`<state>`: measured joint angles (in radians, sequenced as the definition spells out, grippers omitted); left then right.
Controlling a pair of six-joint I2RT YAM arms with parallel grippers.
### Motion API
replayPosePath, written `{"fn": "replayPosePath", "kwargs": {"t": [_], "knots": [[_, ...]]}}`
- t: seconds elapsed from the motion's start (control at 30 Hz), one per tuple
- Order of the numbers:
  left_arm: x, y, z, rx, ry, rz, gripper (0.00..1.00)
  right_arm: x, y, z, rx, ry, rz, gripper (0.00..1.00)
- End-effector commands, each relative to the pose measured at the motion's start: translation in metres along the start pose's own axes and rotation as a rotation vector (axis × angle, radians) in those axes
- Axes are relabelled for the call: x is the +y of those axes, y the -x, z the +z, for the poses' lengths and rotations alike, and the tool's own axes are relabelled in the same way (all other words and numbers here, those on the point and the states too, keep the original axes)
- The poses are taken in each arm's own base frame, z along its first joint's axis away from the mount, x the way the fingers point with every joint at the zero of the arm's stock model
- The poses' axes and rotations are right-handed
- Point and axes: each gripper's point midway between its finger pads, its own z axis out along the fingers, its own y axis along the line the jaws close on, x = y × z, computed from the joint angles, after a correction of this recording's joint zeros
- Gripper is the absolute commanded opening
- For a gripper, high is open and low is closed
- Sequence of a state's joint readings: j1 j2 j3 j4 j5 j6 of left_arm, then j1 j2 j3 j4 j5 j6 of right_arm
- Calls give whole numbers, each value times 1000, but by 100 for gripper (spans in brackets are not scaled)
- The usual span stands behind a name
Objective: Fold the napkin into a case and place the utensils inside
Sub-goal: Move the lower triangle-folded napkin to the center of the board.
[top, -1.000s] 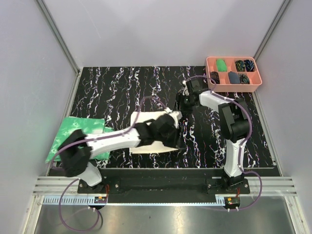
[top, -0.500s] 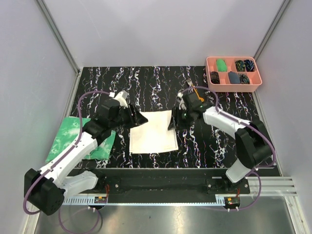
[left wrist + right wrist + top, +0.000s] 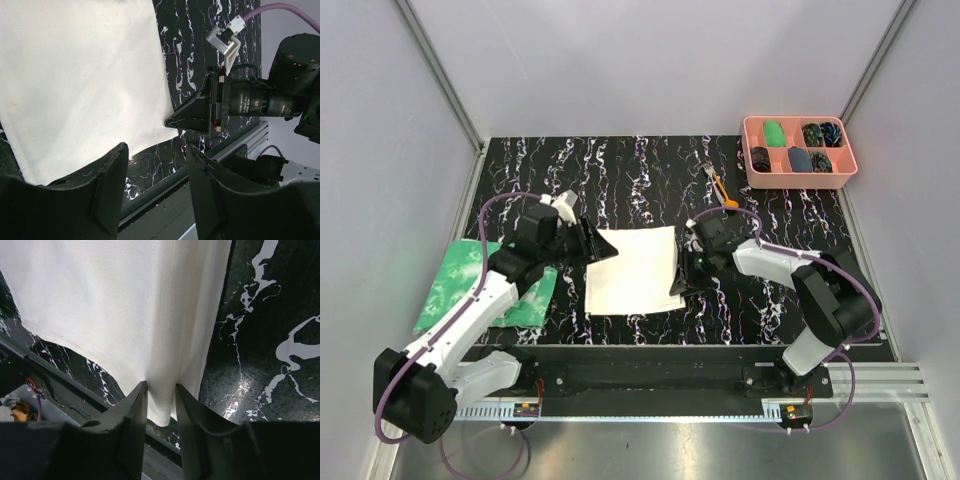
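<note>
The cream-white napkin (image 3: 630, 268) lies flat and folded over on the black marbled table. My right gripper (image 3: 679, 287) is at its near right corner. In the right wrist view the fingers (image 3: 135, 405) pinch that corner, and the napkin (image 3: 125, 300) bunches between them at my right gripper (image 3: 160, 387). My left gripper (image 3: 602, 247) hovers by the far left corner, open. In the left wrist view the gap of my left gripper (image 3: 156, 149) holds nothing, with the napkin (image 3: 80, 75) above it. The orange-handled utensils (image 3: 719, 186) lie together behind the right arm.
A green-and-white mottled cloth (image 3: 470, 282) lies at the table's left edge under the left arm. A pink compartment tray (image 3: 796, 120) with small dark and green items stands at the back right. The table's near rail (image 3: 165, 192) runs just past the napkin's near edge.
The left arm drew back from across the napkin to its far left corner. The right gripper slid along the right edge to the near corner and closed on the cloth.
</note>
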<state>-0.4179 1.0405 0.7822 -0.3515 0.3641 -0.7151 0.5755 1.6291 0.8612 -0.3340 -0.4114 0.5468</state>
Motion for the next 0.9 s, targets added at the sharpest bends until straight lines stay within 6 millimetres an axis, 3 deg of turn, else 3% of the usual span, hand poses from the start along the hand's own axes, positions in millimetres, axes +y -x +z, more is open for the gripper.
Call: {"fn": "replayPosePath", "kwargs": {"t": [0.0, 0.07, 0.1, 0.37, 0.5, 0.67, 0.73, 0.77, 0.87], "knots": [[-5, 6, -3, -4, -42, 23, 52, 6, 0, -5, -40, 31, -4, 30], [-2, 10, -3, -8, -29, 20, 53, -3, -3, -8, -53, -8, -2, 14], [-1, 11, -3, -3, -29, 20, 53, -6, -4, -10, -57, -23, 2, 13], [8, 30, -1, -13, -22, -17, 53, -33, -6, -25, -114, -159, -42, 12], [5, 34, -2, -24, -43, -33, 53, -59, -3, -38, -125, -306, -57, 18], [15, 35, -9, -43, -28, -40, 54, -68, 13, -60, -200, -411, -35, 32], [20, 35, -13, -46, -23, -49, 54, -71, 13, -72, -212, -457, -18, 50], [22, 35, -15, -47, -19, -46, 55, -68, 19, -78, -239, -468, -16, 57], [29, 39, -22, -66, -8, -48, 55, -47, 26, -93, -298, -461, -48, 63]]}}
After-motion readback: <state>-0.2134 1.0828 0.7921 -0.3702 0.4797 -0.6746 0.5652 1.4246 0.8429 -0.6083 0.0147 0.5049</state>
